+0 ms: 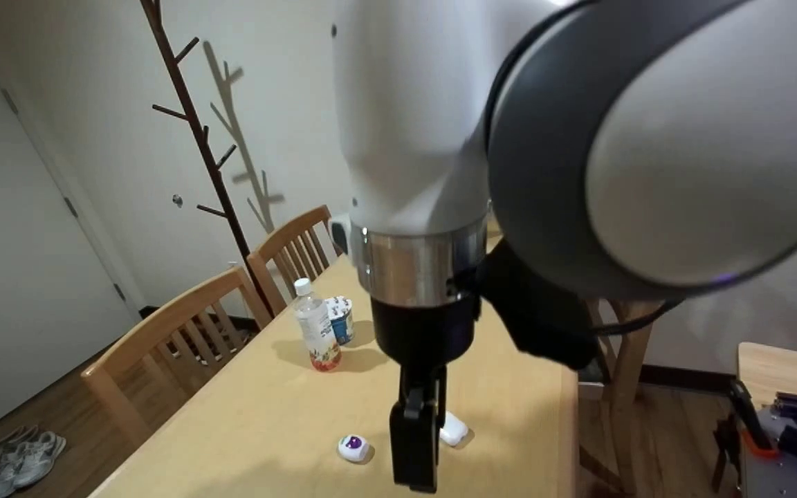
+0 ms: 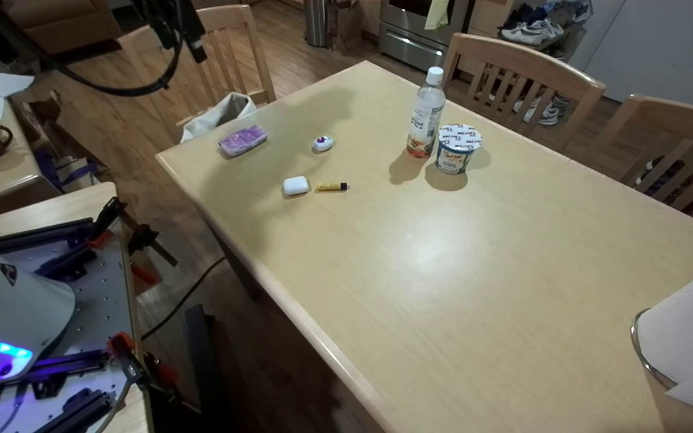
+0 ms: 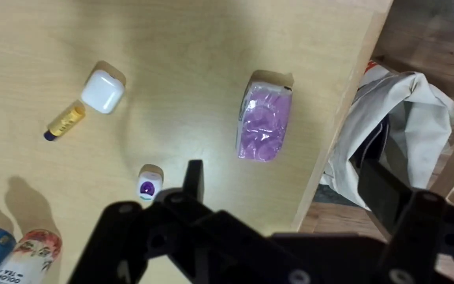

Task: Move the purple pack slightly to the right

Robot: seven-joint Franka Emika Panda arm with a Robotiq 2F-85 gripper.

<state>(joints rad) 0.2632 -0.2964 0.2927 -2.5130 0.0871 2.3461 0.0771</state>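
My pincer (image 3: 288, 186) is spread, empty; the pack (image 3: 265, 123) lies ungripped on the worktop (image 3: 183, 35), so grasp and shift likely remain.

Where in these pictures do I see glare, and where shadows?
In the wrist view, bright glints on the purple pack and a short shadow at one end; in an exterior view, whitish glare on the table and a shadow beside the bottle.
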